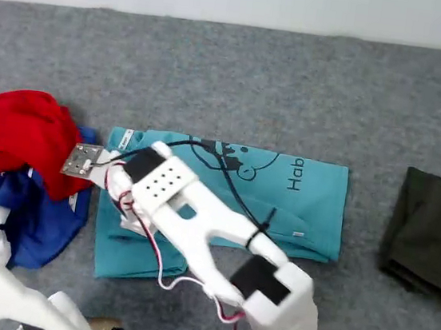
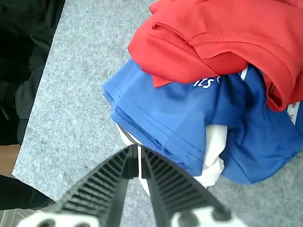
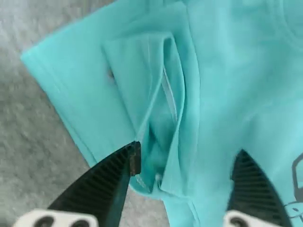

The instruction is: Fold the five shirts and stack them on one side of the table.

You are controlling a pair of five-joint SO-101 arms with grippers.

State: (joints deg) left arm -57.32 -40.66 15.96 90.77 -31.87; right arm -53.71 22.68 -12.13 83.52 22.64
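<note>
Folding of the teal cotton shirt (image 1: 304, 207) appears to be the step in hand; it lies partly folded at the middle of the grey felt tabletop (image 1: 239, 79). The right pincer (image 3: 188, 158) stands released, its jaws straddling the bunched edge nearest the crumpled red shirt (image 1: 15, 136). The next move calls for lowering, clenching on that doubled edge alone and drawing it across; the left pincer (image 2: 139, 153) hangs clenched on nothing above the rumpled blue shirt (image 2: 180, 118).
</note>
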